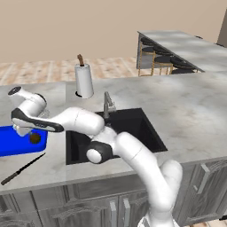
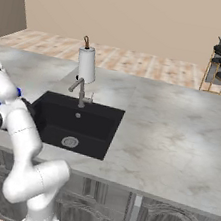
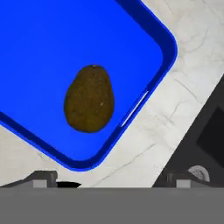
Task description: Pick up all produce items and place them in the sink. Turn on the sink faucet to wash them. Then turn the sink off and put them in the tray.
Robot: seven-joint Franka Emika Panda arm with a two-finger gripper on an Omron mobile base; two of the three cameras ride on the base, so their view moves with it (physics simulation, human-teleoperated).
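Observation:
The produce item [image 3: 89, 99], a small brownish-yellow oval, lies loose inside the blue tray [image 3: 39, 39] near its corner. In the left base view it shows as a small brown ball [image 1: 35, 138] on the tray [image 1: 11, 141], left of the sink [image 1: 146, 128]. My gripper [image 3: 110, 179] hangs just above the tray and stands open, its fingertips [image 3: 43, 177] wide apart with nothing between them. From the left base camera the gripper [image 1: 27, 131] sits right beside the item. The black sink [image 2: 56, 111] has a silver drain [image 2: 70, 141], and the grey faucet [image 2: 80, 90] stands at its back edge.
A white paper-towel roll [image 1: 83, 80] stands behind the faucet [image 1: 107, 104]. A dark knife [image 1: 22, 169] lies on the counter in front of the tray, near the front edge. Stools [image 1: 155, 55] stand by a far counter at the back right.

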